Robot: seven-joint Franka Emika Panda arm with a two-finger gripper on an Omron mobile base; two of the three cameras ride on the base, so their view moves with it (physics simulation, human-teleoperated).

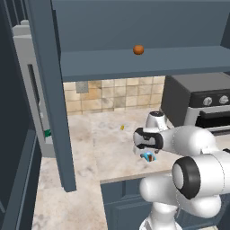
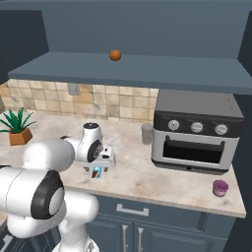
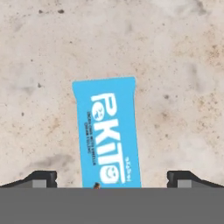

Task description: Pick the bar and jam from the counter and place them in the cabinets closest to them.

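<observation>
The bar (image 3: 108, 131), bright blue with white lettering, lies flat on the beige marbled counter (image 3: 175, 65). My gripper (image 3: 112, 178) points straight down over it, open, one fingertip (image 3: 41, 178) far out on each side and nothing touching. From the base cameras, the bar (image 1: 148, 156) (image 2: 96, 172) peeks out under the gripper (image 1: 146, 152) (image 2: 99, 166) near the counter's front edge (image 2: 147, 189). The jam (image 2: 220, 187), a small magenta jar, stands at the counter's front right corner. The cabinets' open upper shelf (image 1: 134, 65) (image 2: 147, 66) hangs overhead.
An orange-brown ball (image 1: 138, 50) (image 2: 115, 55) rests on the upper shelf. A grey toaster oven (image 2: 197, 133) (image 1: 202, 101) occupies the right of the counter, a grey cup (image 2: 147, 133) beside it. A potted plant (image 2: 17, 125) stands far left. A dark cabinet post (image 1: 54, 99) rises at the left.
</observation>
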